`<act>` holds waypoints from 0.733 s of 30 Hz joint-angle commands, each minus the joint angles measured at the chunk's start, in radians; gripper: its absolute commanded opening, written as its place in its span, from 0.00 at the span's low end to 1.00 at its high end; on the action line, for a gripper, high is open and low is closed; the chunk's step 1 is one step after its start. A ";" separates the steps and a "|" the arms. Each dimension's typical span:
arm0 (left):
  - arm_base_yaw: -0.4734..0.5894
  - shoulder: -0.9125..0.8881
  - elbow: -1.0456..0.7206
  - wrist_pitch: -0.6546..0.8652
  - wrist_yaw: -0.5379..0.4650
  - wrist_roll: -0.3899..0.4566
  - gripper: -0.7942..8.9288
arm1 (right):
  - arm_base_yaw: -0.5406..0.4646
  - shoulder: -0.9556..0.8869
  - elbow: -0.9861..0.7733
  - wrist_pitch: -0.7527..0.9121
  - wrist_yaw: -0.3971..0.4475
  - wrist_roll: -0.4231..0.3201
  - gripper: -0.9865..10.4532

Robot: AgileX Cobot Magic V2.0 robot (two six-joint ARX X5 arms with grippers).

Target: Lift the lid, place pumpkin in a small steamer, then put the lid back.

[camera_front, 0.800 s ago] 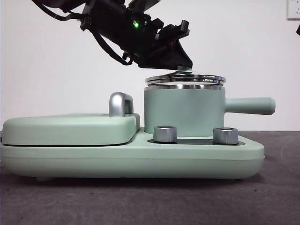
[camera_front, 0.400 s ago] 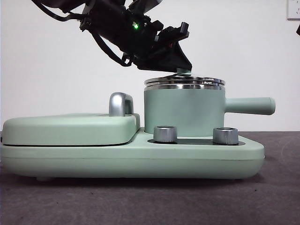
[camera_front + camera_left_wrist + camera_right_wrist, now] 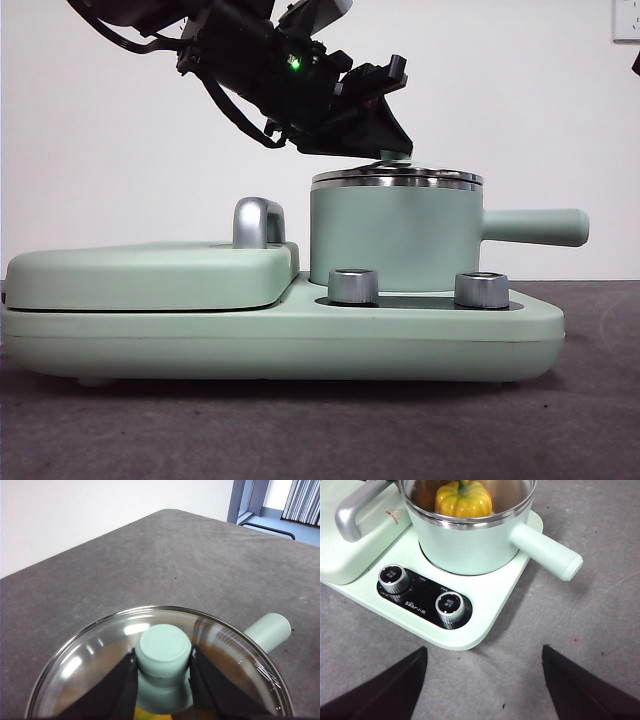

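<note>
Left gripper clamped our lid's knob; the lid, tilted and raised a second ago, now sat flat on the small steamer, pumpkin inside — only release remained.

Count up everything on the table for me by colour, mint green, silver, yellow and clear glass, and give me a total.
Mint green: 3, the small steamer, the base unit, the flat cover.
Silver: 3, two knobs and the cover's handle.
Yellow: 1, the pumpkin.
Clear glass: 1, the lid, held by the left gripper.
Total: 8.
</note>
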 commanded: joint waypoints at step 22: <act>0.005 -0.018 0.020 -0.205 -0.042 0.016 0.10 | 0.006 0.006 0.000 0.033 0.000 0.010 0.39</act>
